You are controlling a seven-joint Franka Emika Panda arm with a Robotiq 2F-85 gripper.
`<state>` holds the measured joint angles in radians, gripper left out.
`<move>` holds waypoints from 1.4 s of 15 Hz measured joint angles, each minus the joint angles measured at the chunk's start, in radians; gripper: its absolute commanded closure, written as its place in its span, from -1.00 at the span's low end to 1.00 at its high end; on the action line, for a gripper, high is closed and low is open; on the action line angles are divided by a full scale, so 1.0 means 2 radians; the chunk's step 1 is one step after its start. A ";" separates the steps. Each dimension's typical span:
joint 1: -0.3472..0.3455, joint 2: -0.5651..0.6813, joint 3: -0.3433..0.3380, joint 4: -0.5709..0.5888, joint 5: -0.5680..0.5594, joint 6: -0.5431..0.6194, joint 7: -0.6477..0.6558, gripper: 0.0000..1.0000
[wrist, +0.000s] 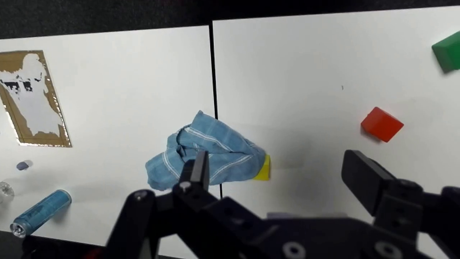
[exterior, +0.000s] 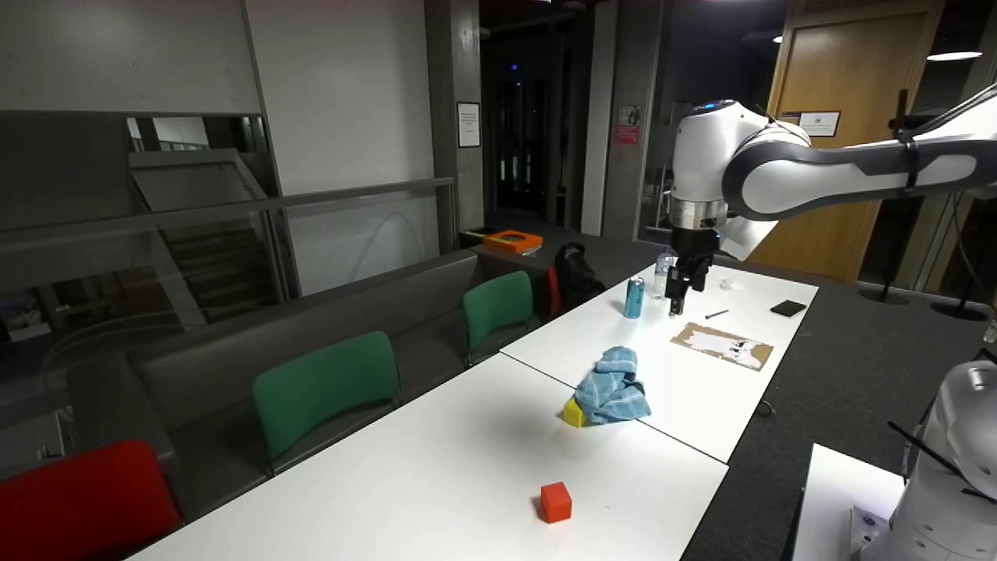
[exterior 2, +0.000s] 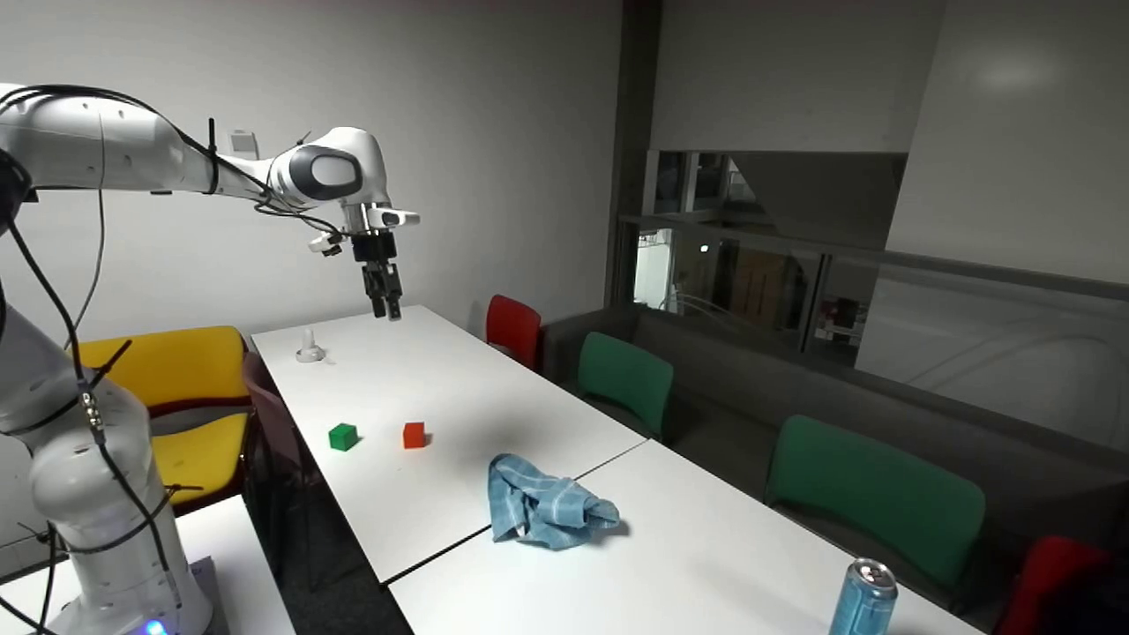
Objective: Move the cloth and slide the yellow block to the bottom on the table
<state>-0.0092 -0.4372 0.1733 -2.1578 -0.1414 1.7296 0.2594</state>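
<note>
A crumpled blue cloth with white stripes point(exterior: 612, 387) lies across the seam between two white tables point(exterior: 467, 452). It also shows in the other views point(exterior 2: 545, 507) point(wrist: 212, 151). The yellow block point(exterior: 574, 413) is partly covered by the cloth; one end sticks out. That end shows in the wrist view point(wrist: 265, 169); in an exterior view the cloth hides the block. My gripper point(wrist: 275, 158) hangs high above the table, its fingers wide apart with nothing between them. It shows in both exterior views point(exterior: 678, 300) point(exterior 2: 386, 304), apart from cloth and block.
A red block point(wrist: 382, 124) and a green block point(wrist: 449, 52) sit on the same table side as the yellow block's end. A blue can point(exterior: 634, 298), a bottle point(exterior: 664, 273), torn cardboard point(exterior: 723, 346), a pen point(exterior: 716, 314) and a dark flat object point(exterior: 788, 308) lie or stand beyond the seam.
</note>
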 measured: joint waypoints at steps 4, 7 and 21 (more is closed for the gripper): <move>0.002 0.048 -0.001 0.020 0.005 0.071 0.033 -1.00; 0.002 0.092 -0.006 0.038 0.007 0.120 0.066 -1.00; -0.011 0.169 -0.075 0.032 0.004 0.140 0.081 -1.00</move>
<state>-0.0308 -0.0986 0.0228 -2.0936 -0.1340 2.0096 0.4221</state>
